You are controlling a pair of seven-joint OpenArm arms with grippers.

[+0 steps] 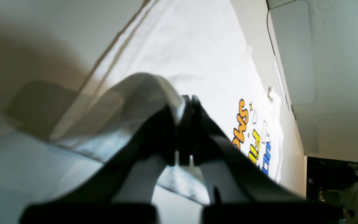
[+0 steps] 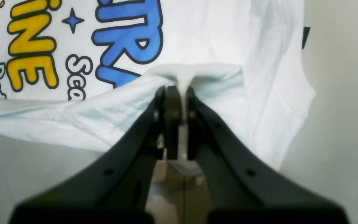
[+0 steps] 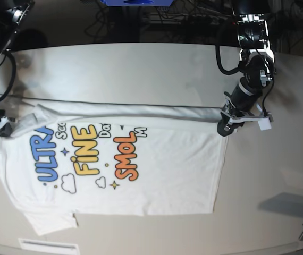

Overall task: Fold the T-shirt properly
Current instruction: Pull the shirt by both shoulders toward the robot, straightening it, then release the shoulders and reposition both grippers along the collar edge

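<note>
- Two pinches are seen, one at each end of the same long edge of the T-shirt [image 3: 141, 170], which lies print-up on the table [image 3: 141, 69].
- Nearest in the left wrist view, the left gripper [image 1: 186, 102] is closed on a bunched hem corner, and the white cloth is draped over one finger and lifted clear of the surface.
- Nearest in the right wrist view, the right gripper [image 2: 179, 90] is closed on a fold of cloth beside the blue lettering, with a thin ridge of fabric pressed between the jaws.
- Between the two pinches, a raised strip of the far edge is stretched almost straight across the table, as shown in the base view.
- The long axis of the garment is laid along that strip, from the shoulder end by the right gripper to the hem end by the left gripper.
- Nearly all of the shirt is spread on the near side of the strip, towards the bottom of the base view, so the held edge would probably have to be carried that way, over the print.
- Neither arm is placed nearer to the body of the cloth; each is set at its own end, so an even, parallel travel is judged necessary to keep the edge straight.
- Farthest off, a short sleeve [image 3: 50, 222] is left flat at the near corner, well apart from both grippers.
</note>
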